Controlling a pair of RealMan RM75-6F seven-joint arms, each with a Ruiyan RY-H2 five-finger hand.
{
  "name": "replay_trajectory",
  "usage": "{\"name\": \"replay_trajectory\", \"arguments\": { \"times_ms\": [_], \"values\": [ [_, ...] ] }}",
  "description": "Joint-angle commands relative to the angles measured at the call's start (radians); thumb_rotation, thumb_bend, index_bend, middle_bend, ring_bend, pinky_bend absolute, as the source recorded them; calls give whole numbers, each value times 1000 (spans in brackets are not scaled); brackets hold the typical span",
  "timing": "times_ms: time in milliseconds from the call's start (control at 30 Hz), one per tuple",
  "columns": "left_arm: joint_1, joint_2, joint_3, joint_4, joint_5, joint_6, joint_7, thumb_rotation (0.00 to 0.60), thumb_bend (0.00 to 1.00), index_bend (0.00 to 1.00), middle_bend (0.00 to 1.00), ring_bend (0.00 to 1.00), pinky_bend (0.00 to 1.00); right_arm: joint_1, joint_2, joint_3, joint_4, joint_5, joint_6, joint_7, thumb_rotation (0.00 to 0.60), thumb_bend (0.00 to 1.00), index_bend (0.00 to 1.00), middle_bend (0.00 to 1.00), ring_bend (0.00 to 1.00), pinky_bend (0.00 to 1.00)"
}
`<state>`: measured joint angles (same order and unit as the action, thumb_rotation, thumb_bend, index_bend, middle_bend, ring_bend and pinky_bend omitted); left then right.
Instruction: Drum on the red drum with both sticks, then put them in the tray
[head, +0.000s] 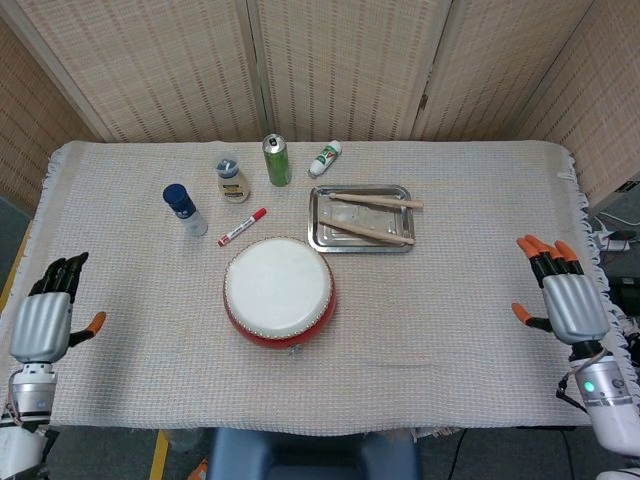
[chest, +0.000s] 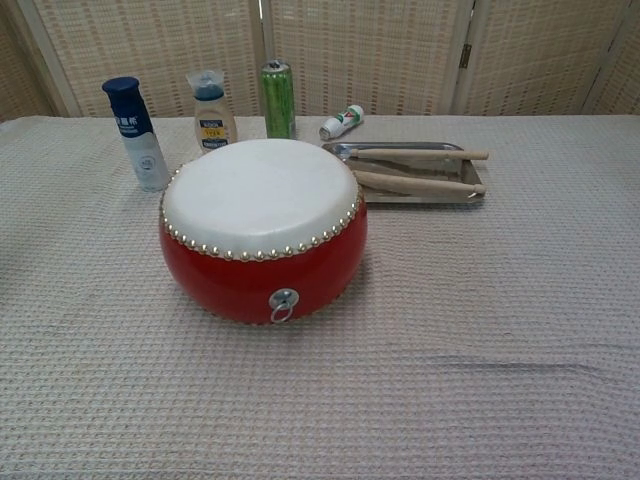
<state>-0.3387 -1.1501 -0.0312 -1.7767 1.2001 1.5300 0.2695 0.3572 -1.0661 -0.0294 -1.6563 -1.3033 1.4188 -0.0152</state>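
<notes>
One red drum with a white skin sits near the middle of the table, and behind it to the right lies one metal tray holding two wooden sticks. The far stick lies along the back of the tray with its tip poking past the right rim; the near stick crosses the tray at a slant. Along the back row stand four containers: one blue-capped bottle, one small bottle with a yellow label, one green can, and one small white tube lying on its side. One red-capped marker lies between the blue-capped bottle and the drum. There are two hands, both seen only in the head view. The left hand hangs at the table's left edge, fingers spread and holding nothing, well apart from the drum. The right hand sits at the right edge, its orange-tipped fingers fanned apart and empty, well apart from the tray. Both arms are cut off by the frame's lower corners. In the chest view the drum hides the marker, and the labels on the bottles are too small to read.
</notes>
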Motion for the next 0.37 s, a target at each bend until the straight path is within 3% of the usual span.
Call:
{"name": "replay_trajectory", "arguments": {
  "times_ms": [33, 367],
  "values": [
    [55, -13, 39, -2, 49, 44, -8, 600, 295, 6, 105, 72, 235, -100, -8, -49, 33, -92, 101, 74, 600, 158, 0, 0, 0, 0],
    [149, -47, 69, 0, 136, 109, 3, 600, 295, 6, 105, 72, 215, -218, -31, -69, 46, -178, 202, 64, 600, 159, 0, 0, 0, 0]
  ]
}}
